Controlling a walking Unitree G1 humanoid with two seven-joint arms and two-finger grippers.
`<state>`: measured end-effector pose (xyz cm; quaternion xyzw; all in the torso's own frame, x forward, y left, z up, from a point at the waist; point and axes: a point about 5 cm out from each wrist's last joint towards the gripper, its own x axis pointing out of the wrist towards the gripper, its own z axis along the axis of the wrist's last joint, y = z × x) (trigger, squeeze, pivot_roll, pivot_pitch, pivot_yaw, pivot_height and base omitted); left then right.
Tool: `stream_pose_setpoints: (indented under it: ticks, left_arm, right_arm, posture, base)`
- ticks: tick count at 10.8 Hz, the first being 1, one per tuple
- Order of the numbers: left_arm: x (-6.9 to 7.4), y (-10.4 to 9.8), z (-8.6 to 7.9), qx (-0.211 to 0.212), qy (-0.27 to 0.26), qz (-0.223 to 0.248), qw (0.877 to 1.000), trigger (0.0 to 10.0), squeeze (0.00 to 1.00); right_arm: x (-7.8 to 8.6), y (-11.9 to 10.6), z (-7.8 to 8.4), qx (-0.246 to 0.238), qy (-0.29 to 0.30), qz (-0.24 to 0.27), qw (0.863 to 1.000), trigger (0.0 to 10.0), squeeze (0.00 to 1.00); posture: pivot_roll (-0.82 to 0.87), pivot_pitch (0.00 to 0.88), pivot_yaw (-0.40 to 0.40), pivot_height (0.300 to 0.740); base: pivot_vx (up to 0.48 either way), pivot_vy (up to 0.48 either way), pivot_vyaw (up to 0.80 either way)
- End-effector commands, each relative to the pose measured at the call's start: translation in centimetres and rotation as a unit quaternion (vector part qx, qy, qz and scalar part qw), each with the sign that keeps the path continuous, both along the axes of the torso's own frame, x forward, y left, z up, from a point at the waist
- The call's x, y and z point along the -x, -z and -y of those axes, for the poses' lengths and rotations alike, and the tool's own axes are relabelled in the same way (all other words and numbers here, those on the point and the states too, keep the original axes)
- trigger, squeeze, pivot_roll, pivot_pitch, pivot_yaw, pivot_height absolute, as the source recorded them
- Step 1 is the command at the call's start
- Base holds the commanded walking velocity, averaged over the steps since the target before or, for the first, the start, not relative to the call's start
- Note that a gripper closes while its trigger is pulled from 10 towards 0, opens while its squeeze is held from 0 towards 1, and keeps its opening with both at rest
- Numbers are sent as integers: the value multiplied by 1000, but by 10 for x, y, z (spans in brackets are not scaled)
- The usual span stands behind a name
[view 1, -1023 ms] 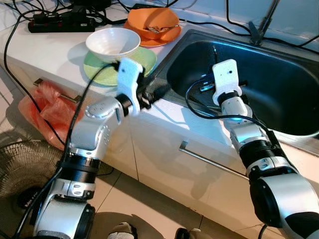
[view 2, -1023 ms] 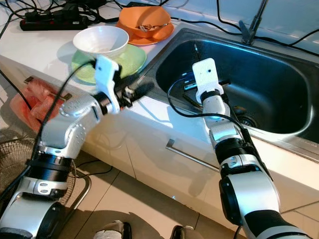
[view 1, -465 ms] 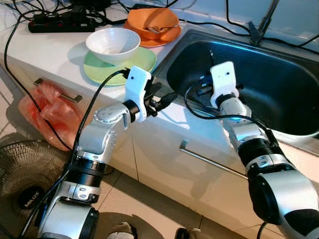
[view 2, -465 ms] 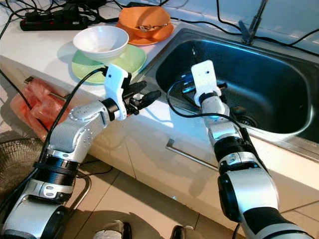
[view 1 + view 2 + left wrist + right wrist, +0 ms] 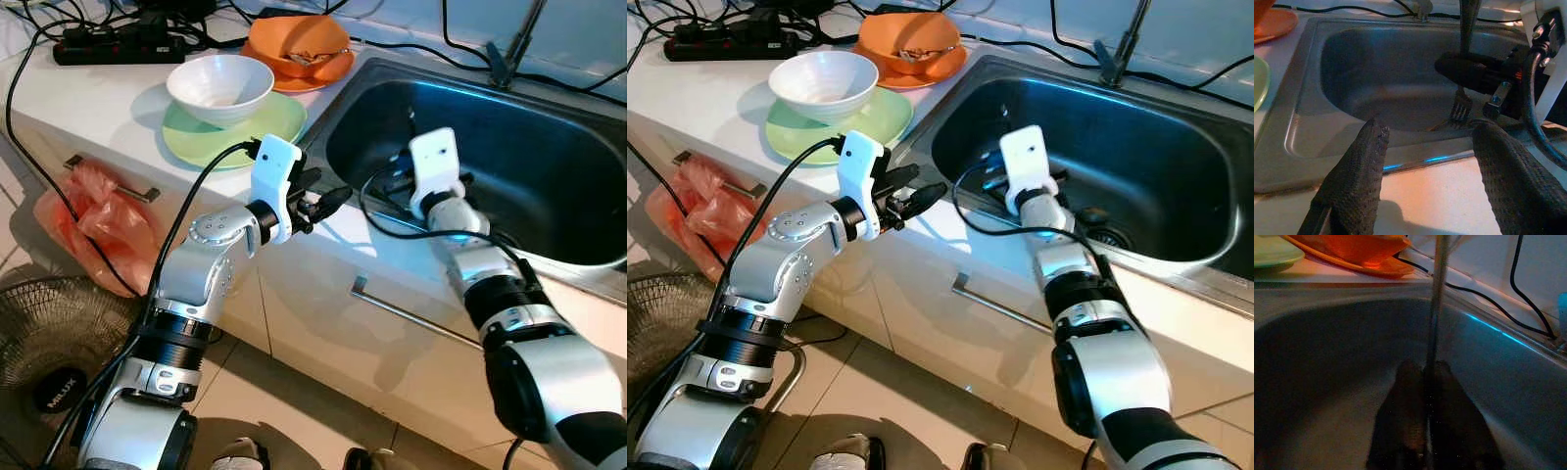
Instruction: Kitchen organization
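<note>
Fork [image 5: 1461,105] hung upright inside the sink [image 5: 549,157], and we saw the right gripper [image 5: 1422,431] clenched around its handle, tines pointing down. Our left gripper [image 5: 328,199] hovered over the counter edge beside the basin, fingers [image 5: 1354,171] spread and holding nothing. Farther left sat a white bowl [image 5: 219,86] on a green plate [image 5: 274,122], an orange bowl [image 5: 299,44] behind.

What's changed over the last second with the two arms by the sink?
The left gripper swung away from the green plate, along the counter edge toward the sink, fingers open and empty. The right gripper stayed over the basin, shut on an upright fork. The white bowl and orange bowl have not moved.
</note>
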<state>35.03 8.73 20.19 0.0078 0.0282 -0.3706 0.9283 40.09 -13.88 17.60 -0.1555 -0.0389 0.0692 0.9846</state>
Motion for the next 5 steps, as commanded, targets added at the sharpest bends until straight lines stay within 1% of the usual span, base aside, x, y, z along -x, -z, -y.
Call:
stream_pose_setpoints:
  ticks: [1,5]
  left_arm:
    - [2,0,1,-4,2,1,1000,10000,0]
    - [2,-1,2,-2,2,1,1000,10000,0]
  right_arm:
    - [1,5,2,-4,0,-13,1000,10000,1000]
    - [2,7,0,-4,-7,-18,1000,10000,1000]
  posture:
    - [107,125,-6,740]
    - [108,125,-10,740]
  base:
    - [0,0,0]
    - [0,0,0]
